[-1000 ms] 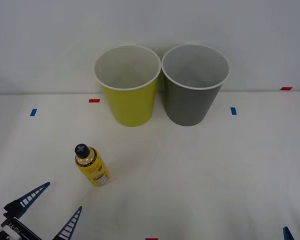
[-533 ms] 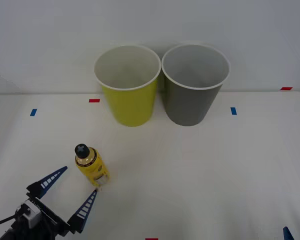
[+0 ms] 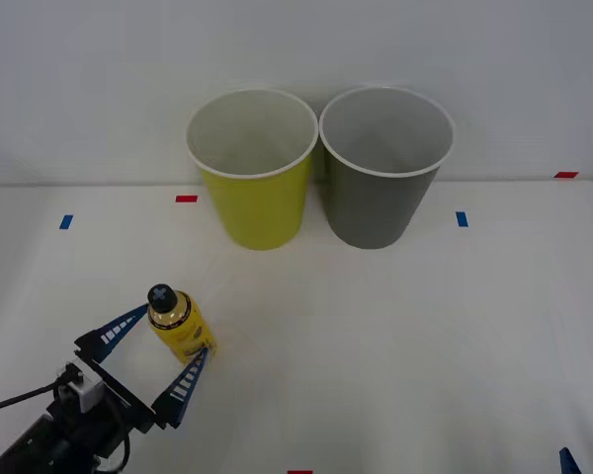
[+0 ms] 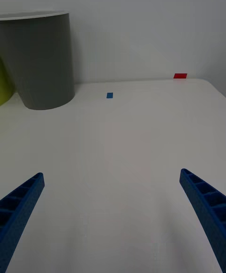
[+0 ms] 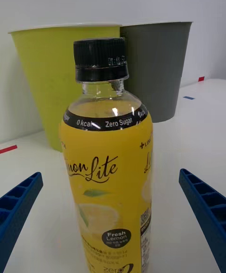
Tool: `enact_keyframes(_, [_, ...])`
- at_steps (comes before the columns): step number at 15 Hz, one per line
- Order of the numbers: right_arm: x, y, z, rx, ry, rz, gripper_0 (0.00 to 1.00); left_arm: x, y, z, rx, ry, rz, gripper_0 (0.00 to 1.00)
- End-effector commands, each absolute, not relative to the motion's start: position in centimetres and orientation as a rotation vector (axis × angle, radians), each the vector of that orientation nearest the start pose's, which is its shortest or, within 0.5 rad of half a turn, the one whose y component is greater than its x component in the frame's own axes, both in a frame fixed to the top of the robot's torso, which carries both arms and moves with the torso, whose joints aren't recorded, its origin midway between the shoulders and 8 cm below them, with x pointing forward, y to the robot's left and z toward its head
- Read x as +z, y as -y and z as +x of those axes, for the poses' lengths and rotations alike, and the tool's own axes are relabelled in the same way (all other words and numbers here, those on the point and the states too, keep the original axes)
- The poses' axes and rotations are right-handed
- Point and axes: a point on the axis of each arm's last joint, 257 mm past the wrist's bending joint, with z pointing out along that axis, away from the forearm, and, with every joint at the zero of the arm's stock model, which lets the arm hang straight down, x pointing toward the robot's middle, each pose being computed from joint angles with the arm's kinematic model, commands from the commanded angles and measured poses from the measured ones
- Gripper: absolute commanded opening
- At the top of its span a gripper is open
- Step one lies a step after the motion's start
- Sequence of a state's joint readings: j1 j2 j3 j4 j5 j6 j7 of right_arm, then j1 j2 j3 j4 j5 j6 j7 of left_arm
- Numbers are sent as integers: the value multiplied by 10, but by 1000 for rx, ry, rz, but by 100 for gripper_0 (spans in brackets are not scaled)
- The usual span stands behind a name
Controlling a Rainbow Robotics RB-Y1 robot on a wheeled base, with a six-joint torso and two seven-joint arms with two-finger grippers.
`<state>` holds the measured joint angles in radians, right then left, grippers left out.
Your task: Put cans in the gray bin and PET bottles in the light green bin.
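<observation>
A small PET bottle with a yellow label and black cap stands upright on the white table, front left. My left gripper is open, with one blue finger on each side of the bottle and neither touching it. In the left wrist view the PET bottle stands close between the fingers. The light green bin and the gray bin stand side by side at the back. My right gripper is open over bare table, front right, with the gray bin ahead of it.
Small red tape marks and blue tape marks lie on the white table. A pale wall rises right behind the bins. The table's middle and right are bare.
My left gripper has moved forward from the front left corner toward the bottle, and its open fingers now straddle it. The bottle, the bins and the right arm have not moved.
</observation>
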<state>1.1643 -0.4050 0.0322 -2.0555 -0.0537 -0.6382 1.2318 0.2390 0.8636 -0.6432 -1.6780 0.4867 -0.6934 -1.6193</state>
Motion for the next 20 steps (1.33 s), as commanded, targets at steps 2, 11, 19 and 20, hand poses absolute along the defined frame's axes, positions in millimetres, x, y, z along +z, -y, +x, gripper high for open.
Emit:
enact_keyframes(2, [-236, 328, 195, 42, -1622, 19, 100, -244, -179, 375, -398, -1385, 518, 100])
enact_keyframes(11, [-236, 328, 195, 42, -1622, 19, 100, -237, -172, 386, -393, -1367, 542, 28])
enact_keyframes(19, [-236, 328, 195, 42, -1622, 19, 100, -238, -171, 385, -392, -1365, 551, 13])
enact_keyframes(20, [-236, 328, 195, 42, -1622, 19, 100, -238, -171, 385, -392, -1365, 551, 12])
